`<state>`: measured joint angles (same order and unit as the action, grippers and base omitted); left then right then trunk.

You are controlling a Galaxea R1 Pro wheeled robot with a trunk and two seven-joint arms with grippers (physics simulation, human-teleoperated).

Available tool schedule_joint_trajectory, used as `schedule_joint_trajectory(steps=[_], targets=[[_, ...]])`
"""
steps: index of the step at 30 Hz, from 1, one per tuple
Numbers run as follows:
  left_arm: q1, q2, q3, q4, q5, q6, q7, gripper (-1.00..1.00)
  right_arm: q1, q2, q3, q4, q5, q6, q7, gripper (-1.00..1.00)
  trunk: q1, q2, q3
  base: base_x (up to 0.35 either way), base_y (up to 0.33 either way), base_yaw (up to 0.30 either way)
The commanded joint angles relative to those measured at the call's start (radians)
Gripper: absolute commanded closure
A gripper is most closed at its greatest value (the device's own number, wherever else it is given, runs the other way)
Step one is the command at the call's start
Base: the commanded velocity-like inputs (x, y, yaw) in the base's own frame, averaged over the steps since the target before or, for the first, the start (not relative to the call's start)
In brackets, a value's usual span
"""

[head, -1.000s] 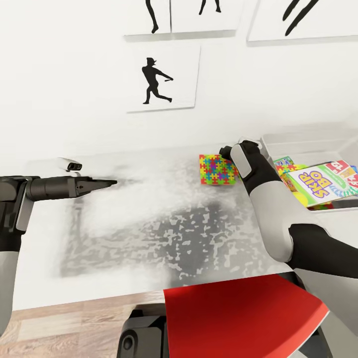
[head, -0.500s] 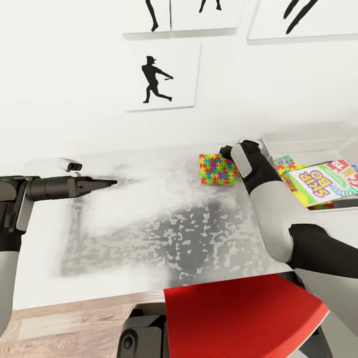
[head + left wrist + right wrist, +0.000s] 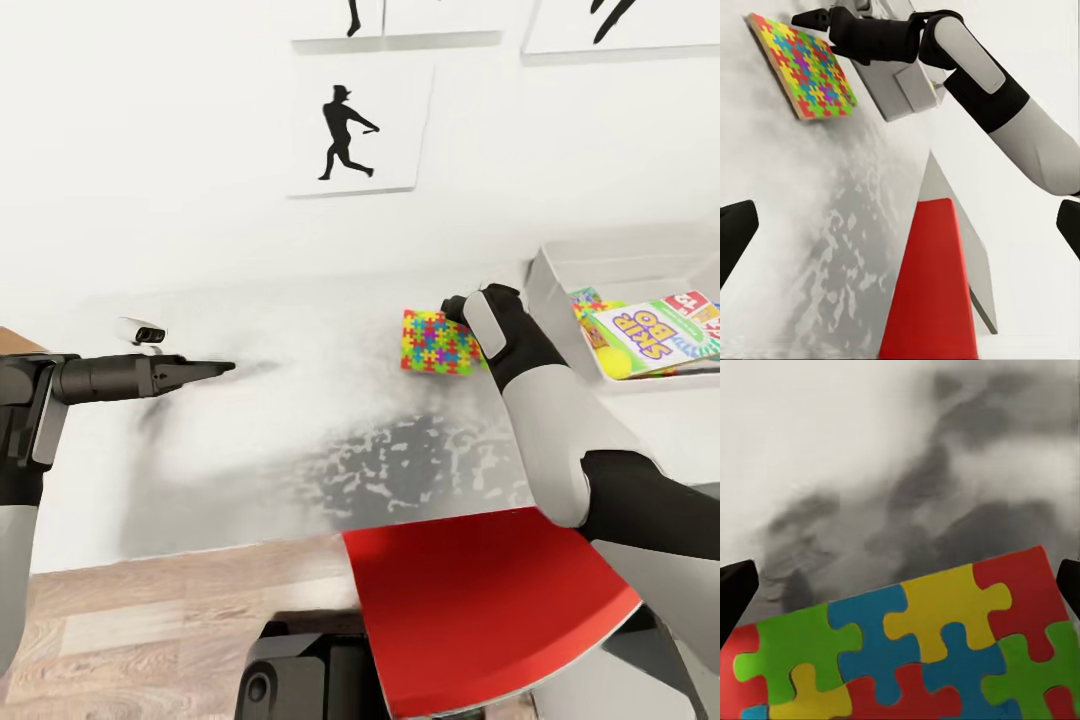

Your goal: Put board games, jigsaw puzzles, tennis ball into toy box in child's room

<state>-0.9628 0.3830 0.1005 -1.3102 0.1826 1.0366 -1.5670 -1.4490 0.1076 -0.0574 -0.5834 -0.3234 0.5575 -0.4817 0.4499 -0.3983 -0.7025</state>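
Note:
One jigsaw puzzle (image 3: pixel 436 343) is held by my right gripper above the glossy white-grey table (image 3: pixel 300 440), and it also appears as jigsaw puzzle (image 3: pixel 802 67) and jigsaw puzzle (image 3: pixel 907 652). My right gripper (image 3: pixel 455 306) sits at its far right corner, holding it; the right gripper (image 3: pixel 900 585) has its tips spread wide around the puzzle's edge. At the right stands the toy box (image 3: pixel 545 290), holding the SKIP-BO board game (image 3: pixel 655 335) on other colourful flat pieces. Far to the left, my left gripper (image 3: pixel 225 368) hovers over bare table, open and empty.
A red chair (image 3: pixel 480 600) stands at the table's near edge, under my right arm. Black silhouette posters (image 3: pixel 345 130) hang on the white wall behind. Wood-plank floor (image 3: pixel 150 620) shows at the lower left.
The camera has moved: the table and toy box sit higher and further right in the picture. Both arms keep their poses, the right gripper still at the puzzle.

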Motion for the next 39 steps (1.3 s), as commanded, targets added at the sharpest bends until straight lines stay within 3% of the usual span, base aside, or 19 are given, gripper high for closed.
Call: schedule_joint_trajectory(steps=[1,8,26,39], targets=[[0.0,0.0,0.0,0.0,0.0,0.011,-0.004,-1.0,-0.001,0.001,-0.002,-0.001,-0.011,0.001,-0.008,-1.0,0.0,-0.002,-0.001,-0.246,0.195,0.0],[0.0,0.0,0.0,0.0,0.0,0.011,-0.004,-1.0,-0.001,0.0,-0.002,0.0,-0.011,0.001,-0.008,-1.0,0.0,-0.002,-0.001,-0.183,0.14,0.0],[0.0,0.0,0.001,0.0,0.0,0.011,-0.004,-1.0,-0.001,0.0,-0.002,0.0,-0.011,0.0,-0.008,-1.0,0.0,-0.002,-0.001,-0.021,0.084,0.0],[0.0,0.002,0.001,0.0,0.0,0.011,-0.004,-1.0,-0.001,0.0,-0.003,0.0,-0.011,0.001,-0.008,-1.0,0.0,-0.002,-0.001,-0.205,0.207,0.0]])
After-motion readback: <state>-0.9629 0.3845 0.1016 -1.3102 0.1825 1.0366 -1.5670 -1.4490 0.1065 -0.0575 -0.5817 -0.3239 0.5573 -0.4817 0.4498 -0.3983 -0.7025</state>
